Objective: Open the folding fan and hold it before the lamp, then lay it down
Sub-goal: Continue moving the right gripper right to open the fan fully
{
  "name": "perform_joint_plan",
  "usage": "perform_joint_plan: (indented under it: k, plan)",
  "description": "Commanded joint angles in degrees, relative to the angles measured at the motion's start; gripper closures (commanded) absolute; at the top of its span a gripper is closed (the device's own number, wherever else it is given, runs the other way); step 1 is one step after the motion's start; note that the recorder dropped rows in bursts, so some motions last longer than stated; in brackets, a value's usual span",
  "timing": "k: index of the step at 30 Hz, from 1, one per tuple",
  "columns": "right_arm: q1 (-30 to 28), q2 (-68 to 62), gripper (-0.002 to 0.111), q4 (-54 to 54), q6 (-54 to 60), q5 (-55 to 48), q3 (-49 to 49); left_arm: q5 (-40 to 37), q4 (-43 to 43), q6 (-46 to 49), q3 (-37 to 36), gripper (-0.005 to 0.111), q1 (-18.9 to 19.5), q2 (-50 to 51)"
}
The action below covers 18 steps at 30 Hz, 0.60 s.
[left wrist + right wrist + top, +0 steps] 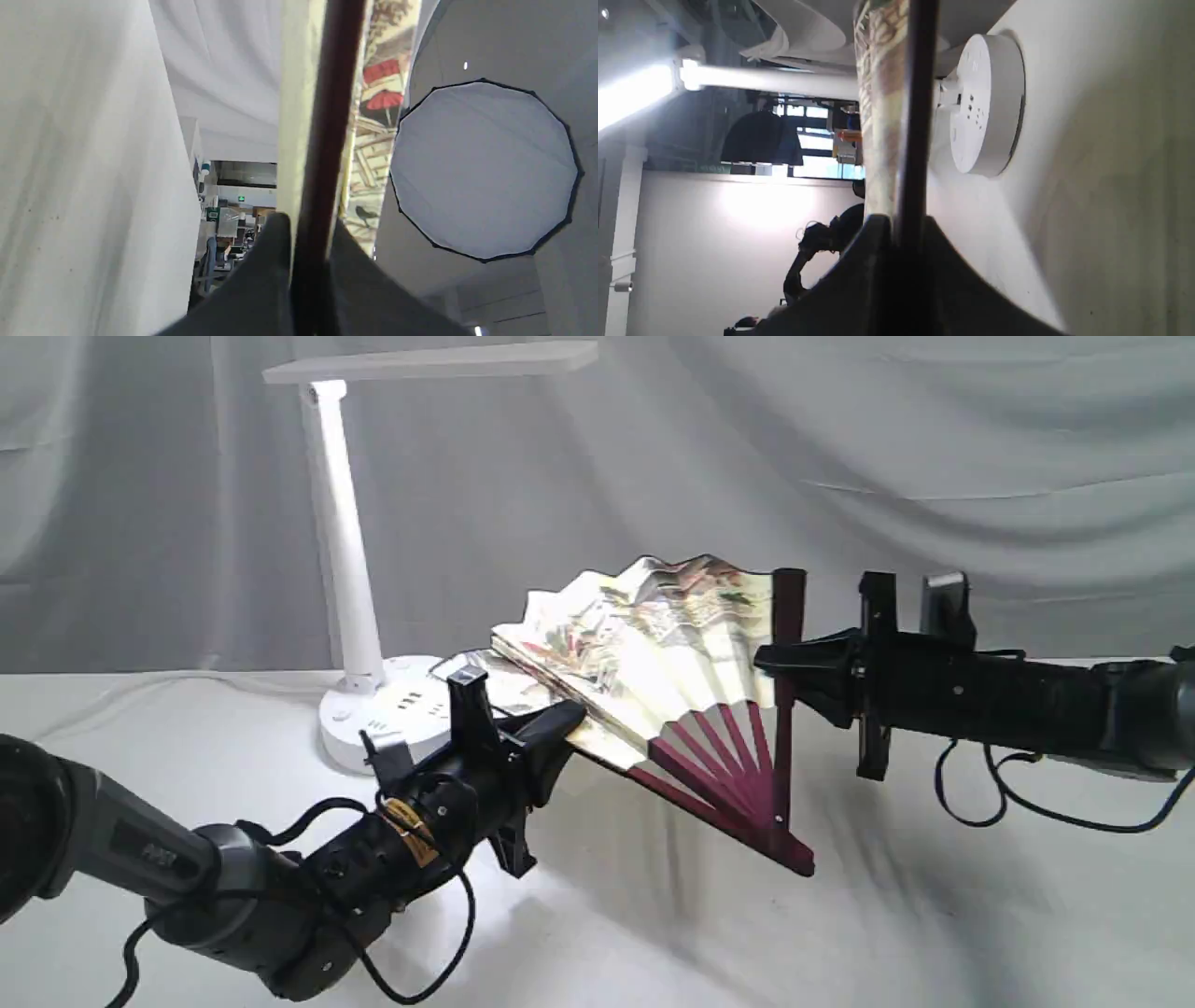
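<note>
The folding fan (658, 658) hangs partly spread above the white cloth, its cream painted leaf up and its maroon ribs meeting at the lower right. My left gripper (568, 721) is shut on the fan's left outer rib, seen as a dark stick (327, 121) between the fingers. My right gripper (775, 663) is shut on the upright right outer rib (917, 116). The white lamp (341, 551) stands behind and to the left of the fan, with its round socket base (985, 102) on the cloth and its light bar (439, 362) overhead.
White cloth (653, 933) covers the table and hangs as a backdrop. Black cables dangle under both arms. A round softbox (483, 168) shows in the left wrist view.
</note>
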<state>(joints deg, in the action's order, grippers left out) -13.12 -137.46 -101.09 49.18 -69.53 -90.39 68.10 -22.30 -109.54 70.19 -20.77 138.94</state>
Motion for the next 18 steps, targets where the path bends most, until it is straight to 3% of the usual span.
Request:
perform_joint_plan:
  k: [1,11,18]
  plan:
    - [-3.0,0.3,0.108,1.1,1.4,-0.4,-0.4,1.9,4.4,-1.4,0.0,0.107,0.1,-1.5]
    - [-9.2,0.6,0.108,3.8,-1.2,-0.4,0.1,1.9,10.4,-1.6,0.0,0.107,-2.7,-1.5]
    - [-14.4,3.1,0.108,2.8,-0.7,-0.4,5.6,1.9,13.7,-1.4,0.0,0.107,-3.5,-1.5]
